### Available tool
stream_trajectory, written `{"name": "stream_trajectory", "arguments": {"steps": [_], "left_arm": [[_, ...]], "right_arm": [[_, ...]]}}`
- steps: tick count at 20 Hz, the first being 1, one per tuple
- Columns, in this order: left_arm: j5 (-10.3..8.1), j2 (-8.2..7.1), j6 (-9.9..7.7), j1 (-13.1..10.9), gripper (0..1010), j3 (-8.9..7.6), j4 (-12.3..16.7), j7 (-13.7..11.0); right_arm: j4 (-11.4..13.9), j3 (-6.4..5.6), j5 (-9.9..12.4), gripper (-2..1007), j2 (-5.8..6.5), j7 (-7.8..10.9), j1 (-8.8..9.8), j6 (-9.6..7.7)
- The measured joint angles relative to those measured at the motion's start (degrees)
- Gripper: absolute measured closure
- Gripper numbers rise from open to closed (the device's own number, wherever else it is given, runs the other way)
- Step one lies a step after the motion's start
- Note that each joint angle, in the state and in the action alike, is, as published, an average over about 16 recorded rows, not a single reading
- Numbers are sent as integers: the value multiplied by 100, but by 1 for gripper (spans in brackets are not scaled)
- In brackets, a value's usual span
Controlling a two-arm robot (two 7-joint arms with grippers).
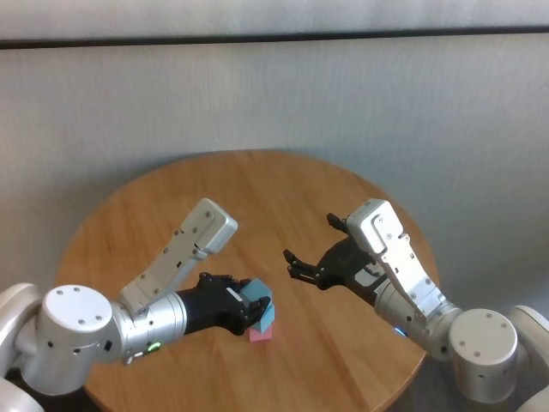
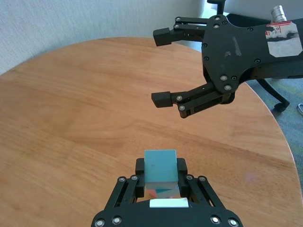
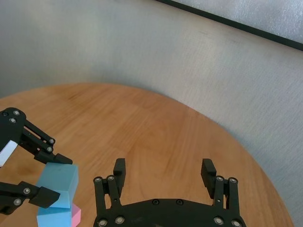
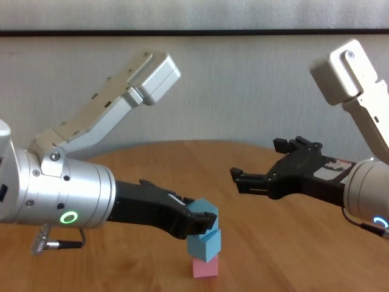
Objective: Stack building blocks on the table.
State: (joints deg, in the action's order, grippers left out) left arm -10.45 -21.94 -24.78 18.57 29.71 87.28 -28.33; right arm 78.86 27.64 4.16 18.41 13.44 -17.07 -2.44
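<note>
Three cubes form a stack: my left gripper (image 4: 203,220) clamps the top light blue cube (image 4: 202,214) above a second blue cube (image 4: 204,244) and the pink cube (image 4: 205,266); right gripper (image 4: 256,164), beside the stack, gapes wide, empty.

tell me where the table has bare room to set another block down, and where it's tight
Bare wood: the far half of the table, from the grippers out to its back edge, and the strip beneath the open right gripper. Crowded: the near middle, where the left gripper is shut on the top blue block, above a second blue block on the pink block.
</note>
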Motion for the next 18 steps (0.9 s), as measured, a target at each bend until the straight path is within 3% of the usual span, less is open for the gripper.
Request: {"name": "stream_trajectory", "arguments": {"steps": [8,18], "left_arm": [[2,2,-3,-6,530,-6,5,-2],[-82,-3,35,-65,237,-60,86,42]], "right_arm": [[0,0,0,0,0,0,0,0],[0,0,0,0,0,0,0,0]]}}
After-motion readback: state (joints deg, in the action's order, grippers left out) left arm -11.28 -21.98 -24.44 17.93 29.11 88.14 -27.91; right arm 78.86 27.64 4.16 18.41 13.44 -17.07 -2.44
